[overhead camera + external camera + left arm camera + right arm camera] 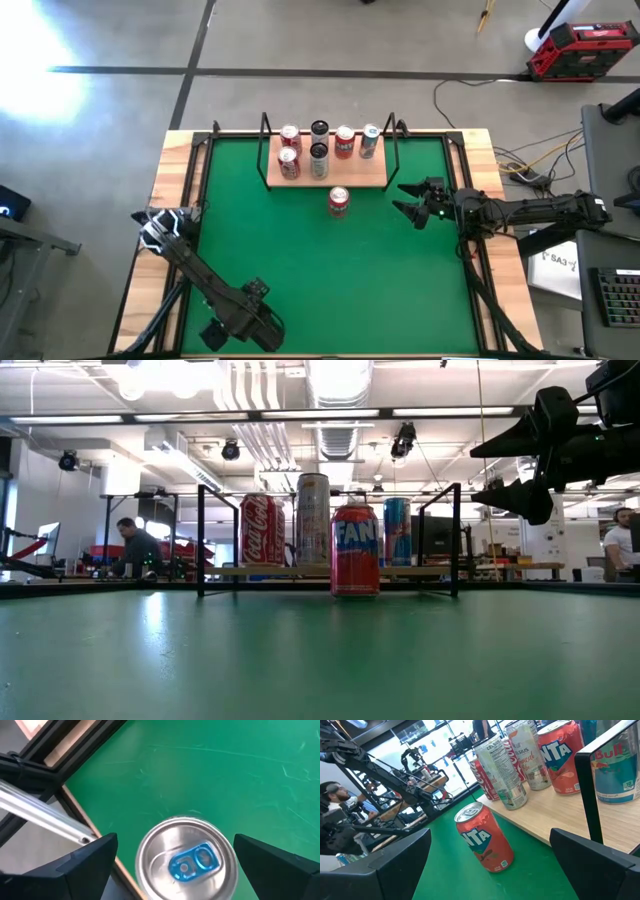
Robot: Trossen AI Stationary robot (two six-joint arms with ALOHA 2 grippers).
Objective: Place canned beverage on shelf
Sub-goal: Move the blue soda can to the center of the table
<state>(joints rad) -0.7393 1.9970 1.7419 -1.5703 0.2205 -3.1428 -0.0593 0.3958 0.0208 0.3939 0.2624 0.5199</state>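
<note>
Orange cylindrical can [339,202] upright on green mat [330,270] before wooden shelf [325,178]; right hand [411,200] open, left hand [160,228] open.

Silver can [186,860] base cut off; rear shelf cans overlapped.

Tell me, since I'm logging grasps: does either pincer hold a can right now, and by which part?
Nothing is held. The right pincer stands open beside the Fanta can on the mat, apart from it. The left pincer hangs open above a silver can.
</note>
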